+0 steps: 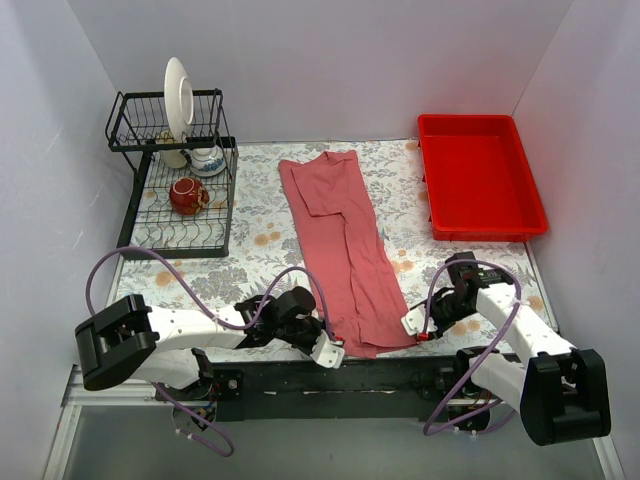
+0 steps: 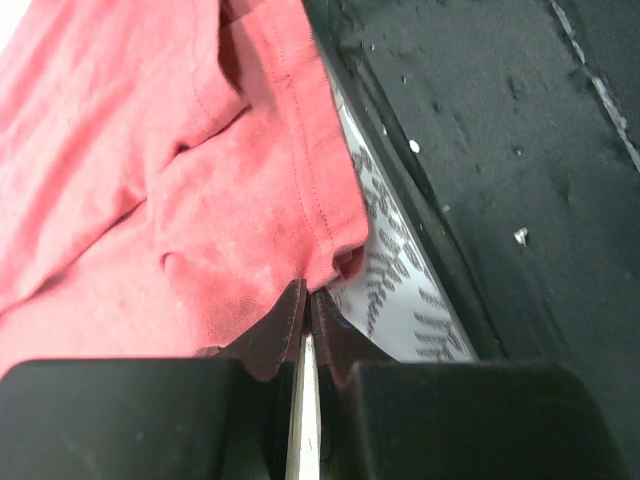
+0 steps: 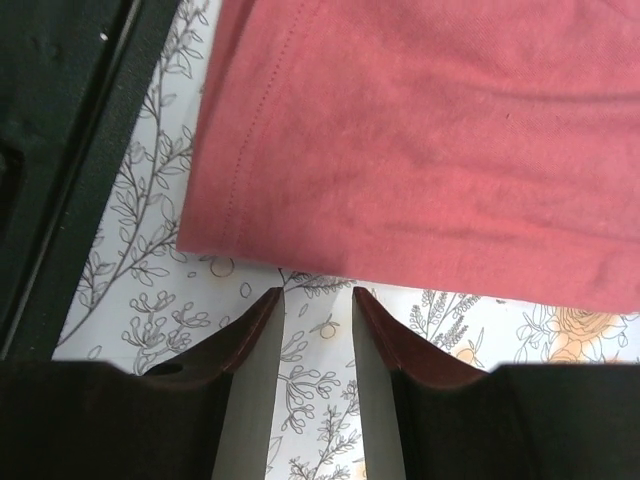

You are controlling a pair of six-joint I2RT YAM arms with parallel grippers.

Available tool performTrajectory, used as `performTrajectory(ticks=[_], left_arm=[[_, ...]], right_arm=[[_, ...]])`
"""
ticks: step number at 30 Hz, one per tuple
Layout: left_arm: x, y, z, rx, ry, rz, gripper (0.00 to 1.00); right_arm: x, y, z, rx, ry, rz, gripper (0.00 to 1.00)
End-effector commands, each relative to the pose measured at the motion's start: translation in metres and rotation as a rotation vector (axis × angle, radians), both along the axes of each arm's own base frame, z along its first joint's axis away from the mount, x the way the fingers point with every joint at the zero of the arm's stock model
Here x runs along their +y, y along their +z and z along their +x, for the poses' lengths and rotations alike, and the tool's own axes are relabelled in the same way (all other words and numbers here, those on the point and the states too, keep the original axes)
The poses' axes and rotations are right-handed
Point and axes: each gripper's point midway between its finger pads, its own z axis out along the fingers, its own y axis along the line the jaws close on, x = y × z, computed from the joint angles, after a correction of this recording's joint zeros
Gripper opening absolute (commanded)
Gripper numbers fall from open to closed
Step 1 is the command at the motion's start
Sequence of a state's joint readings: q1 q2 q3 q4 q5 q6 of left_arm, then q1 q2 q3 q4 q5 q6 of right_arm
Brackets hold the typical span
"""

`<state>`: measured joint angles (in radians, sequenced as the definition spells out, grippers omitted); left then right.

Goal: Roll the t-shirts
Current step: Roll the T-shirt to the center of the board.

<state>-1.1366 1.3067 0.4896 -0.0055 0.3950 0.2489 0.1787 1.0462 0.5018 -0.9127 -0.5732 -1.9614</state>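
Left jaws: at 7 o'clock on the table (image 1: 400,215), together, pinching the near left hem corner of the t-shirt (image 1: 345,250).
Right jaws: at 5 o'clock, apart, just short of the near right hem corner, no cloth between them.
t-shirt: a long flat strip, running from 6 toward 12 o'clock.
Dish rack (image 1: 130,215): at 10 o'clock.
Red tray (image 1: 520,215): at 2 o'clock.

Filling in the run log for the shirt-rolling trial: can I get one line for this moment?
phase: gripping near hem | left tool: shut, pinching t-shirt hem corner | right tool: open, just short of hem | t-shirt: lying flat, unrolled
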Motion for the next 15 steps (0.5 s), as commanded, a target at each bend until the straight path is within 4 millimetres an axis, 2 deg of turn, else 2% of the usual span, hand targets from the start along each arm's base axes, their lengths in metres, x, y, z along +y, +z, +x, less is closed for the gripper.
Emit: performTrajectory(ticks=[1,8,15], left_arm=[[0.014,0.004,0.001,0.023,0.066,0.021,0.00],[0.013,0.003,0.001,0.032,0.074,0.029,0.00],[0.011,0.004,0.000,0.054,0.080,0.024,0.00]], right_arm=[[0.017,0.009,-0.012,-0.167,0.315,0.097,0.43],[0.017,0.006,-0.041,-0.170,0.449,0.129,0.46],[0.019,-0.003,-0.045,-0.195,0.484,0.142,0.49]])
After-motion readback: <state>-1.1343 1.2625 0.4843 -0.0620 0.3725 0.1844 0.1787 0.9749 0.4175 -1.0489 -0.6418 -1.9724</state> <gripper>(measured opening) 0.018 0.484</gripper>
